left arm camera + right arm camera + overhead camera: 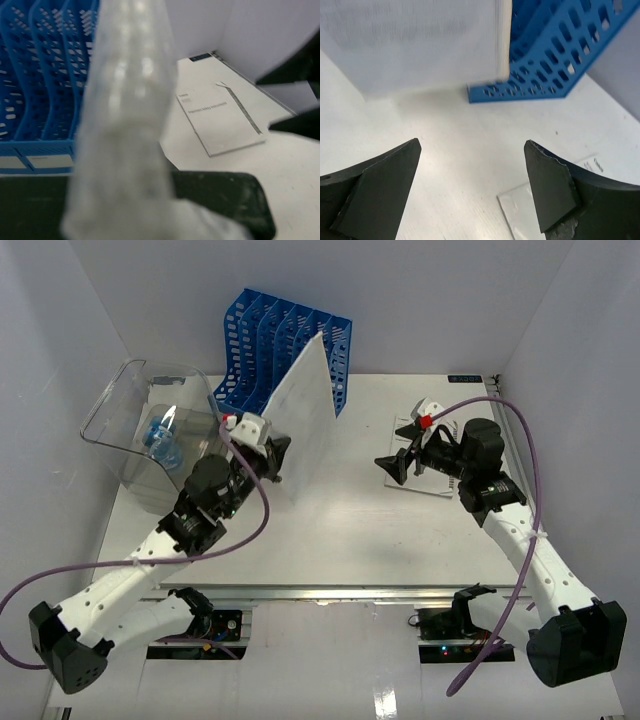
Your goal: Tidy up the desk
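Observation:
The white desk [350,530] carries a blue slotted file rack [285,350] at the back. My left gripper [278,462] is shut on the lower edge of a white booklet [303,415] and holds it upright and tilted, in the air in front of the rack. In the left wrist view this booklet [120,125] is a blur that fills the centre. My right gripper [400,455] is open and empty, hovering over the left edge of a second white booklet [440,480] that lies flat on the desk. The right wrist view shows both fingers [555,190] spread wide.
A clear plastic bin [135,425] with a blue item [160,440] inside stands at the left, close to my left arm. White walls enclose the desk. The metal rail [350,592] runs along the front edge.

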Tool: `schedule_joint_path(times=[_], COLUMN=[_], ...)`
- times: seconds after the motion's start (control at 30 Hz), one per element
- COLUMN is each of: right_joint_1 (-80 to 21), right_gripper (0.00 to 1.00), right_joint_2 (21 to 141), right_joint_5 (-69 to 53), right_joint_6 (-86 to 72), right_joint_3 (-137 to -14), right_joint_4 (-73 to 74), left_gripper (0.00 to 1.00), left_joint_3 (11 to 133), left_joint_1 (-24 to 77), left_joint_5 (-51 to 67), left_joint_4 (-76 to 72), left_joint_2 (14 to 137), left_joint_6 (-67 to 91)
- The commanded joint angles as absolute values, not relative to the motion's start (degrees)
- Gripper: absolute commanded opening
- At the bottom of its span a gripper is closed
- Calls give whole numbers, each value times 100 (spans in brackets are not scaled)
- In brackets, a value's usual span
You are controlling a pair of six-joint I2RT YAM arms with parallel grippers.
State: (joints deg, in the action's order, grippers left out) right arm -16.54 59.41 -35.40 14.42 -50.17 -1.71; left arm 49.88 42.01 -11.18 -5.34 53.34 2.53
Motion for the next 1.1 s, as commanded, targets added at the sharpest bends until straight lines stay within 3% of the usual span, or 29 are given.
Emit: schedule_joint_path(times=[0.0,0.53,1.07], right_joint_1=[-1374,-1013,-1011], right_gripper=[90,90,90], right_joint_2=[5723,5590,5597], right_joint_5=[-3153,-4015,-4018], right_joint_6=[1652,1749,1844], right_joint_3=[-4306,-3575,-3524], right_joint_4=[-733,-1110,-1126], left_gripper=[0,0,0], left_joint_3=[6234,8520,8863], left_joint_1=[3644,2479,1487], left_joint_5=[-826,202,2028], left_joint_4=[-802,-398,-844], left_joint_2=[5976,7368,8221], left_joint_6=[218,-28,456])
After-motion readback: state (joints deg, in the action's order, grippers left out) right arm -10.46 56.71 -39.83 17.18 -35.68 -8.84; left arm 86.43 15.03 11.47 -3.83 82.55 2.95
